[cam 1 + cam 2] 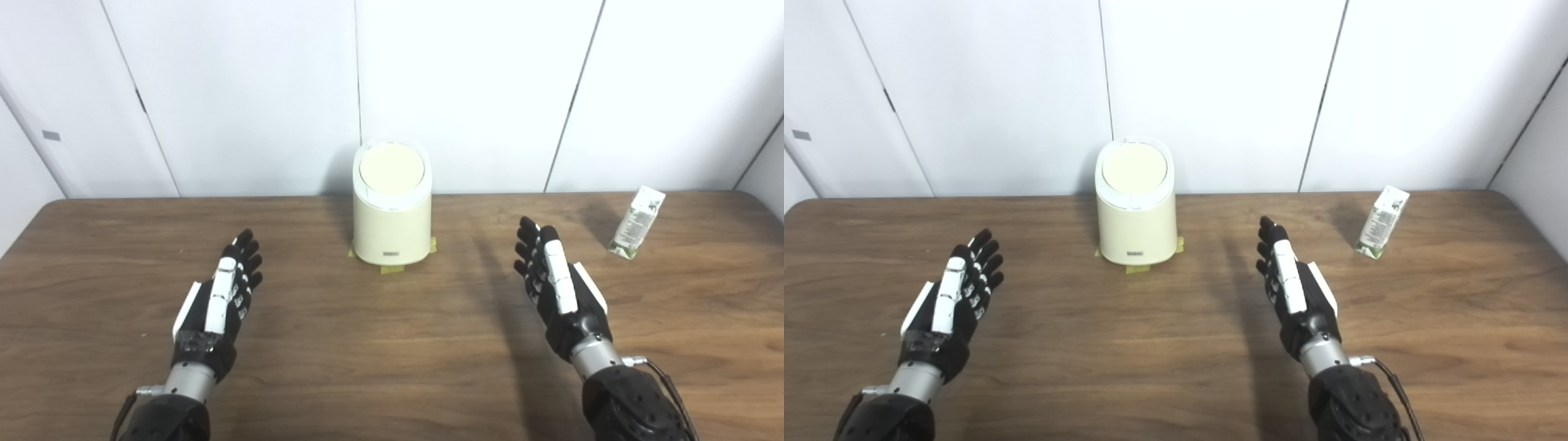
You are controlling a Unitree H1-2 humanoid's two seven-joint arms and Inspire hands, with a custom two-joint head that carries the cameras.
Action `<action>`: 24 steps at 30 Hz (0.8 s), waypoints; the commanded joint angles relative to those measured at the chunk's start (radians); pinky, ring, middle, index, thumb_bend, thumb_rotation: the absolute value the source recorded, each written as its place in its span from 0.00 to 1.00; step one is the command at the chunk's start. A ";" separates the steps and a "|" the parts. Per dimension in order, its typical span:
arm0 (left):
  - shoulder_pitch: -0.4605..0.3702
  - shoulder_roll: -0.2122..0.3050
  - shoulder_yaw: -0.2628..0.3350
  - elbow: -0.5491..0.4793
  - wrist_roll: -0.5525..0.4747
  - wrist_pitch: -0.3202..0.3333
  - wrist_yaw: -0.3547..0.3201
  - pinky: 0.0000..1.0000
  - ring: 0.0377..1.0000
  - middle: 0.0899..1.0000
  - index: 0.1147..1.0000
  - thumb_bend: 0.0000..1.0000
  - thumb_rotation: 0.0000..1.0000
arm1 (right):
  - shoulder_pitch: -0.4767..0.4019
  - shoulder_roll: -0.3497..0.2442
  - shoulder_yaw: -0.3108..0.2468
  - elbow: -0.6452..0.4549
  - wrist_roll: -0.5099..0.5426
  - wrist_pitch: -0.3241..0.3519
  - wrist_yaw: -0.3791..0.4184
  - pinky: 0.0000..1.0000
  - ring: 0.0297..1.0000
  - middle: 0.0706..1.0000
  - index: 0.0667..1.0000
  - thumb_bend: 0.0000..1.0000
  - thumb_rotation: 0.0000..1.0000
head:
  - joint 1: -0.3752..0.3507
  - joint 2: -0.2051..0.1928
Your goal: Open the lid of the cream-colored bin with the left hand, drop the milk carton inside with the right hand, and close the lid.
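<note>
A cream-colored bin (392, 223) stands at the back middle of the wooden table, its round lid (392, 168) down flat. A small white and green milk carton (637, 222) stands upright at the back right. My left hand (223, 294) hovers open over the table, in front and to the left of the bin, holding nothing. My right hand (554, 282) is open too, fingers straight, in front and to the right of the bin, and left of the carton (1381, 222). Neither hand touches anything.
Yellow tape tabs (392, 268) stick out under the bin's base. The table (380, 343) ends against a white panelled wall (465, 86). Its rounded corners show at back left and back right.
</note>
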 commanded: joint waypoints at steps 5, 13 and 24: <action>-0.038 0.013 -0.013 -0.021 0.005 -0.055 -0.005 1.00 1.00 1.00 1.00 0.50 1.00 | -0.041 0.006 -0.011 -0.021 0.021 -0.028 0.010 1.00 1.00 1.00 1.00 0.65 1.00 | 0.000 0.001; -0.039 0.017 -0.018 -0.022 0.011 -0.053 0.003 1.00 1.00 1.00 1.00 0.48 1.00 | -0.042 -0.004 -0.005 -0.018 0.036 -0.030 0.032 1.00 1.00 1.00 1.00 0.66 1.00 | 0.001 0.008; -0.029 0.025 -0.042 -0.048 0.067 -0.014 0.016 1.00 1.00 1.00 1.00 0.52 0.89 | -0.031 -0.004 -0.007 -0.043 0.039 -0.006 0.030 1.00 1.00 1.00 1.00 0.66 1.00 | 0.009 -0.005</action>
